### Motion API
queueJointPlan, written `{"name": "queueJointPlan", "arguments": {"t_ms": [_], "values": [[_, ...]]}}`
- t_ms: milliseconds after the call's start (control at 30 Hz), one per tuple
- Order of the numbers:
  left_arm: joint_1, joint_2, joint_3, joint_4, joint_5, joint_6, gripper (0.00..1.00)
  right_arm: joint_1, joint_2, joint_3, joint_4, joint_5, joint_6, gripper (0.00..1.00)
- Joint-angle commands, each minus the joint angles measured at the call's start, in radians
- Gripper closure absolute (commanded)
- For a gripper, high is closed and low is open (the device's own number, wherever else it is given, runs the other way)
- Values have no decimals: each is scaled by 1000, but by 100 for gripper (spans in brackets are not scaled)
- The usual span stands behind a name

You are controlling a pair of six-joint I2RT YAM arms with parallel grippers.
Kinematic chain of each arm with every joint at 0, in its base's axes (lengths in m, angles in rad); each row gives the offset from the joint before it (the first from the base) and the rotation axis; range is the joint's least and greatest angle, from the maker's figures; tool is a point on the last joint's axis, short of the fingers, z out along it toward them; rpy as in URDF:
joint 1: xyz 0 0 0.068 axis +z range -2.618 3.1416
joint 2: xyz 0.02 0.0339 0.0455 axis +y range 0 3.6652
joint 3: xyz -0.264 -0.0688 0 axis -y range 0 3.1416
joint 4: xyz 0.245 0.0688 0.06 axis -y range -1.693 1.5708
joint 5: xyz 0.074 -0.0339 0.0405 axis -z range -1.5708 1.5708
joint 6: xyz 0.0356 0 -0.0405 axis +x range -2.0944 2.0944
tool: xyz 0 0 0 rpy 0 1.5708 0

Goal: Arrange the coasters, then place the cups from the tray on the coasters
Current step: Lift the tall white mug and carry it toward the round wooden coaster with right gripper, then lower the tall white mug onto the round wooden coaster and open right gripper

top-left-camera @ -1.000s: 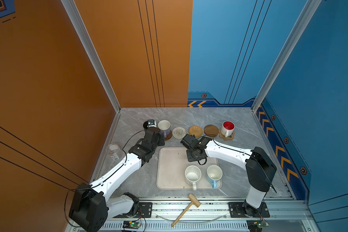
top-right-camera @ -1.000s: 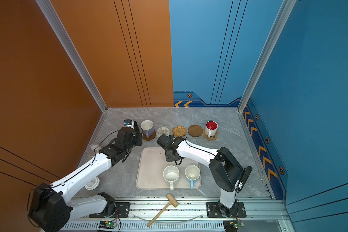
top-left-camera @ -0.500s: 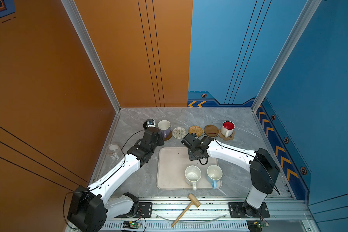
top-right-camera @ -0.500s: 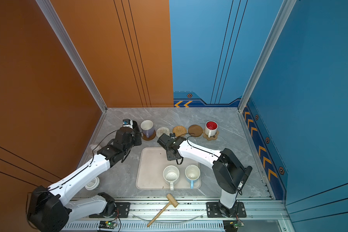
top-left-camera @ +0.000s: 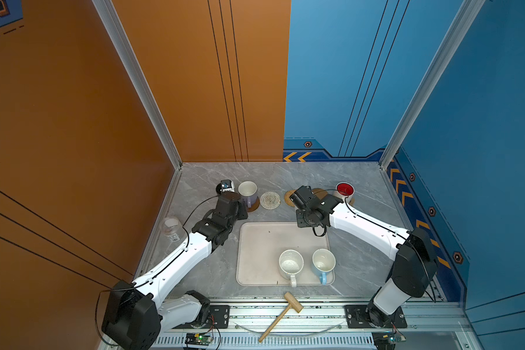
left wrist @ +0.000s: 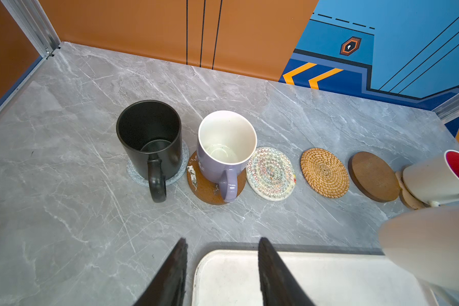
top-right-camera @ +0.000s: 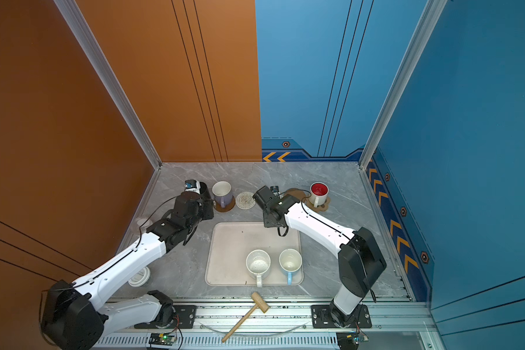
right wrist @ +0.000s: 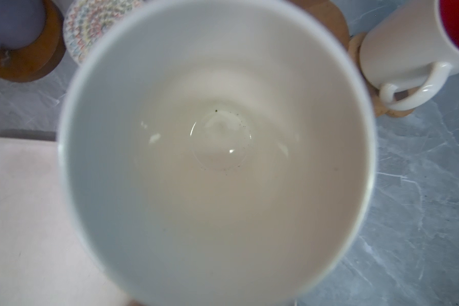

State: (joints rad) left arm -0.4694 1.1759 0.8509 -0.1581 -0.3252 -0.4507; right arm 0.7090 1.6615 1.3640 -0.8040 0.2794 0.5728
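Over the far left corner of the cream tray [left wrist: 316, 278], my left gripper [left wrist: 221, 241] is open and holds nothing. In the coaster row, the black cup [left wrist: 149, 135] stands on a whitish coaster [left wrist: 133, 172], the lavender cup [left wrist: 225, 143] on a brown disc [left wrist: 204, 188]. A woven coaster [left wrist: 272, 173], a rattan coaster [left wrist: 324, 172] and a brown disc [left wrist: 372, 176] are bare. The red-inside cup [left wrist: 435, 180] sits on the paw coaster [left wrist: 408, 196]. My right gripper [top-left-camera: 300, 197] is shut on the cream-white cup [right wrist: 217, 159], near the tray's far right corner. The speckled cup [top-left-camera: 290, 264] and light blue cup [top-left-camera: 323, 262] stand on the tray.
A clear glass jar [top-left-camera: 172, 227] stands near the left wall beside my left arm. A wooden mallet [top-left-camera: 281, 312] lies on the front rail. Orange and blue walls close the table's back and sides.
My right gripper has carried the cream-white cup from over the tray back and to the right, toward the coaster row. The left arm has hardly moved.
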Motion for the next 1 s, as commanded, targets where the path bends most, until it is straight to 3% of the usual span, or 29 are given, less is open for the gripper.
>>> {"name": "queueJointPlan", "arguments": {"t_ms": [0, 433, 967], "values": [[2, -10, 0, -21, 0, -10, 55, -70, -25, 68, 1, 63, -68, 100], [-27, 39, 58, -74, 5, -18, 53, -274, 108, 148, 113, -43, -139, 100], [-51, 4, 57, -149, -53, -36, 52, -339, 308, 264, 175, -82, -153, 100]]}}
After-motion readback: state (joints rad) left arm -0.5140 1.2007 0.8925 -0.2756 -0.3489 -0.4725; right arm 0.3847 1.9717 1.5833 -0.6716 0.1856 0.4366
